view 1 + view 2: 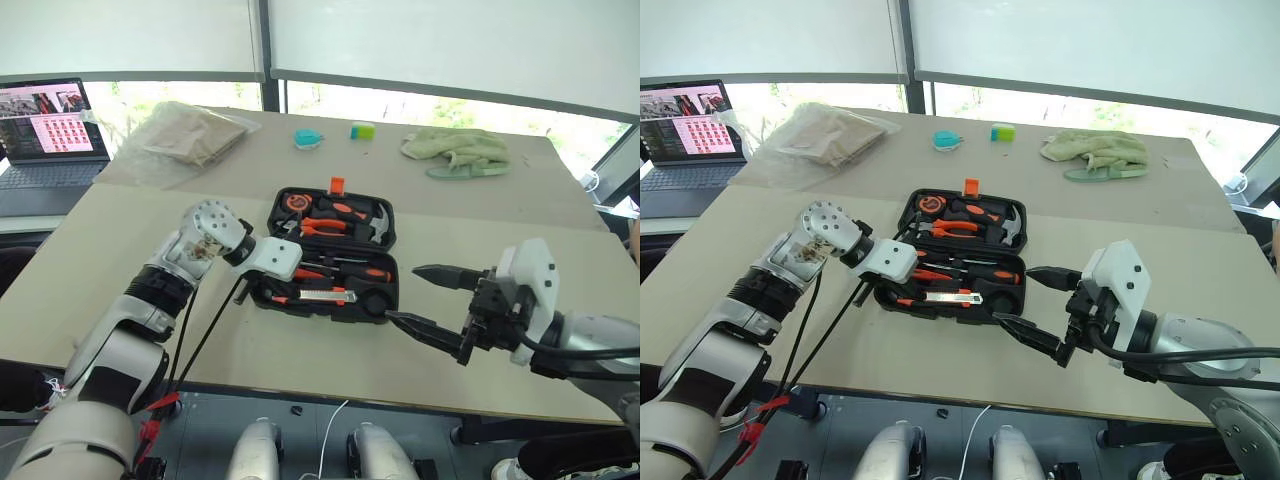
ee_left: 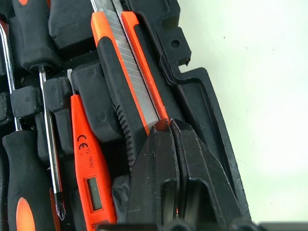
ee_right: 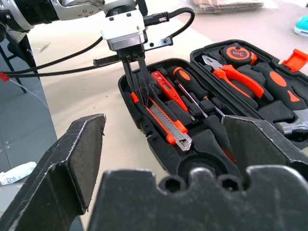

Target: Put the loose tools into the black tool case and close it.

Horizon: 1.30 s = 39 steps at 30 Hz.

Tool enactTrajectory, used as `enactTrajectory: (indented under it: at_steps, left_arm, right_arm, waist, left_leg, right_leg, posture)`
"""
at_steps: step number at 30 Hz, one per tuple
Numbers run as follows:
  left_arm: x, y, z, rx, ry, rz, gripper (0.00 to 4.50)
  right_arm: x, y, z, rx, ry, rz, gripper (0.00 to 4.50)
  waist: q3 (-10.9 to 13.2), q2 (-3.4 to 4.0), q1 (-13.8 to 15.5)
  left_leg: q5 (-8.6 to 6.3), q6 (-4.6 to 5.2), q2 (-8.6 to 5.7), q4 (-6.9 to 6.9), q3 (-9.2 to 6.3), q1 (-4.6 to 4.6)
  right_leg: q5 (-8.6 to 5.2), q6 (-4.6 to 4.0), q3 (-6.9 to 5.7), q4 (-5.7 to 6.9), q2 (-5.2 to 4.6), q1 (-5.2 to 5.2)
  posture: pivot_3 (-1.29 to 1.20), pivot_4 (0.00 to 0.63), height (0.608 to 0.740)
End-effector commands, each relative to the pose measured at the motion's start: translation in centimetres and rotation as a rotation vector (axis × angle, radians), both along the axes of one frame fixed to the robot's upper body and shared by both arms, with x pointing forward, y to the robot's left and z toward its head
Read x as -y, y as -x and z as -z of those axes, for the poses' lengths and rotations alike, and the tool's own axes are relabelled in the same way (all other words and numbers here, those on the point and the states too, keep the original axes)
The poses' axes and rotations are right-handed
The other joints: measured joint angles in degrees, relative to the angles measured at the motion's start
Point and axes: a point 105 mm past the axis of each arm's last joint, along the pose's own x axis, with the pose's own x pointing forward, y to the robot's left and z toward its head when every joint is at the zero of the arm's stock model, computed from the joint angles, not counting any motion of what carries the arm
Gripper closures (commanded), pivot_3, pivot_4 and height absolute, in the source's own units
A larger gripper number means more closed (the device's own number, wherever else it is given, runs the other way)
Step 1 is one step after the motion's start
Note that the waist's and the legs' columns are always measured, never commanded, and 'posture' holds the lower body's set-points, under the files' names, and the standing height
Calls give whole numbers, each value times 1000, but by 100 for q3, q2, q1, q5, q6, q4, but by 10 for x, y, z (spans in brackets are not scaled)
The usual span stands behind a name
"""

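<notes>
The left claw [image 3: 138, 82], fingers together, presses the knife [image 3: 163, 120] into its slot along the near edge of the open case [image 1: 385, 268] on the desk [image 1: 120, 260]. The right claw [image 1: 432, 298] waits apart, clear of the lid.

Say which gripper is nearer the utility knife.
Left. The left gripper has its fingers shut at the utility knife; the right gripper hangs open beside the case, apart.

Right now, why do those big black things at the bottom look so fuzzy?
In the right wrist view, the right gripper's own fingers sit nearest the lens, so they blur; the black tool case beyond stays sharp. In the left eye view, bright windows wash out the top.
</notes>
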Motion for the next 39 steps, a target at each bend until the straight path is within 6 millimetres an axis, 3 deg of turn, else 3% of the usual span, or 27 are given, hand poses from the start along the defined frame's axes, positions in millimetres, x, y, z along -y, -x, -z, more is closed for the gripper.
enactTrajectory:
  at_steps: [1,8,10,25,39]
  left_arm:
    - [-10,1,-2,-38,-13,-37,4403]
    - [22,9,-50,-180,227,-56,4403]
    - [24,3,-52,-159,232,-69,4403]
    - [31,-10,5,-53,111,-62,4403]
    - [17,-17,38,-13,37,-109,4403]
  right_arm:
    - [-5,5,-8,47,-17,-29,0]
    - [-6,6,-7,44,-14,-34,0]
    - [-6,6,-7,43,-13,-35,0]
    - [-6,4,-5,35,-12,-25,0]
    - [-7,7,-3,28,-19,-16,0]
  waist:
    - [0,0,-15]
    - [5,-1,-28]
    - [5,0,-13]
    - [4,0,36]
    - [-15,12,90]
  left_leg:
    - [0,0,1,0,0,0]
    - [0,0,-1,1,-5,-9]
    - [0,0,-2,4,-10,-16]
    - [0,0,-6,1,-10,-15]
    - [3,5,-7,4,-10,-1]
  right_leg:
    - [0,-1,0,0,0,0]
    - [-2,3,-1,-2,-2,-4]
    - [-2,5,-6,-4,-2,-6]
    - [-2,5,-5,-14,-4,0]
    - [2,9,-7,-34,-7,25]
  posture:
    - [0,150,740]
    - [0,150,740]
    - [0,150,740]
    - [0,150,740]
    - [0,150,740]
